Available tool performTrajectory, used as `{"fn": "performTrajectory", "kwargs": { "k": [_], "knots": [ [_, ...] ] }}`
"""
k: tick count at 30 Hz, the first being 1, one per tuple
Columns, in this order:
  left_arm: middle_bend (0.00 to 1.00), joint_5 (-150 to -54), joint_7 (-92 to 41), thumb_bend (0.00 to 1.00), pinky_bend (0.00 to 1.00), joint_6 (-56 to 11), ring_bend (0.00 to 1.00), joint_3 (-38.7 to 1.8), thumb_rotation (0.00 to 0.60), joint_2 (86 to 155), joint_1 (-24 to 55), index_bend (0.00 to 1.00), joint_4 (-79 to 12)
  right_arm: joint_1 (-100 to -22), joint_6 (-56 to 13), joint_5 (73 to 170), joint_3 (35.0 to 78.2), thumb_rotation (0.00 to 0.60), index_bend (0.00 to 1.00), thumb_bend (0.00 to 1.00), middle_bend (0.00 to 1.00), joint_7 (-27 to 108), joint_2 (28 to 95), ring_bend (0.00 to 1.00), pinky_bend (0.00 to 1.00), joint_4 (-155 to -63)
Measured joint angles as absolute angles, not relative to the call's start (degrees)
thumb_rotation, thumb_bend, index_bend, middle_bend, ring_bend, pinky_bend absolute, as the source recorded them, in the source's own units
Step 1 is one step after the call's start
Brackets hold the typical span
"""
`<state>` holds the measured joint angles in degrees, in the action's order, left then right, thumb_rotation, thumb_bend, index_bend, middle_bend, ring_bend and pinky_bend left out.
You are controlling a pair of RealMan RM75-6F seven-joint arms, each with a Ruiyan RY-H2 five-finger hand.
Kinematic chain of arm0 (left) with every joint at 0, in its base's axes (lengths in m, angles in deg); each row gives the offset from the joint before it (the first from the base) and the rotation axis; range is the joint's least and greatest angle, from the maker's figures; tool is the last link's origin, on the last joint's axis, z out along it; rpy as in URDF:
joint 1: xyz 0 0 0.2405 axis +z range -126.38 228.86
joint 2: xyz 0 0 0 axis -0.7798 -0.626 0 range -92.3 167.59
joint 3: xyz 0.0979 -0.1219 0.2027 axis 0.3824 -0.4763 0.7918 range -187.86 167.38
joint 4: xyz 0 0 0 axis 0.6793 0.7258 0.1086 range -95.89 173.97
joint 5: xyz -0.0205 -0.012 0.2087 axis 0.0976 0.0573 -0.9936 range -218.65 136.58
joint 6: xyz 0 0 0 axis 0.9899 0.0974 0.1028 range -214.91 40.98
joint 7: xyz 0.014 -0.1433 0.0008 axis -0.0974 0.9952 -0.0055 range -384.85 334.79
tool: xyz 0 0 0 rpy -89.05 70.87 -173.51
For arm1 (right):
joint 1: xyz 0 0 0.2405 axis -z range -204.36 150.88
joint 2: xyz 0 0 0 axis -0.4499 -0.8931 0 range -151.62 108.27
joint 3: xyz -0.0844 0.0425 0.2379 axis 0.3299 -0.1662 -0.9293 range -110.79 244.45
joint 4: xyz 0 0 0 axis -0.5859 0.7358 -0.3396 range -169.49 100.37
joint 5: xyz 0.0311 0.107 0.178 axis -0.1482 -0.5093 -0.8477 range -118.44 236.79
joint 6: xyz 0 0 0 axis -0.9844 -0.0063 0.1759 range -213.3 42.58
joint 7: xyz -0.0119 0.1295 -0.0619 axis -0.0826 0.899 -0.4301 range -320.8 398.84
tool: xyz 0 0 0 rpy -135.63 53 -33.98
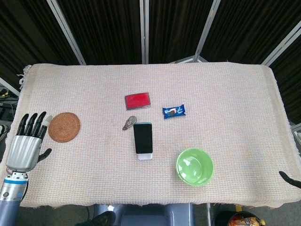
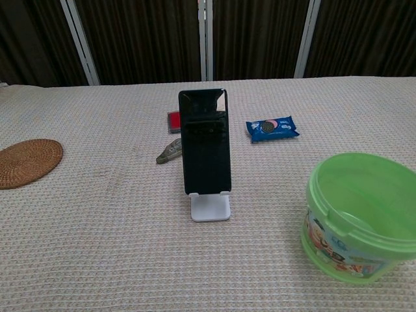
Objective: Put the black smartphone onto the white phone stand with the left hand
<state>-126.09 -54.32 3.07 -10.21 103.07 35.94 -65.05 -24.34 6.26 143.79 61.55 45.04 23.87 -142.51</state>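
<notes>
The desk (image 1: 225,94), covered edge to edge by a beige woven cloth, carries most objects in the scene. A green plastic bowl (image 2: 361,218) stands toward the near right. The left hand (image 1: 26,143) hangs at the near left corner of the desk, fingers straight and slightly spread, holding nothing; it lies just beside a round woven coaster (image 1: 64,126) and well apart from the stand. It does not appear in the chest view. Of the right hand, only a dark tip at the lower right edge of the head view may be visible, and its state cannot be told. The black smartphone (image 2: 205,143) stands upright near the centre, screen toward the robot, lower edge seated in the lip of the white phone stand (image 2: 210,208). Behind it lie a red flat case (image 1: 138,100), a blue snack packet (image 2: 272,128) and a small grey-green object (image 2: 169,151), too small to identify.

Judged from this arrangement, the placement step appears complete and the hand is clear of the phone. No further grasp seems required, only that the arm stays away from the stand.
</notes>
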Motion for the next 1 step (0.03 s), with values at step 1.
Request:
{"fn": "performTrajectory", "kwargs": {
  "k": [1],
  "knots": [
    [0.0,-126.4,-53.2,0.0,0.0,3.2,0.0,-9.7,0.6,102.5,36.5,0.01,-64.9,-24.3,6.2,143.9,61.6,0.6,0.0,0.0,0.0,45.1,23.8,0.0,0.0,-142.4]
  ]
}}
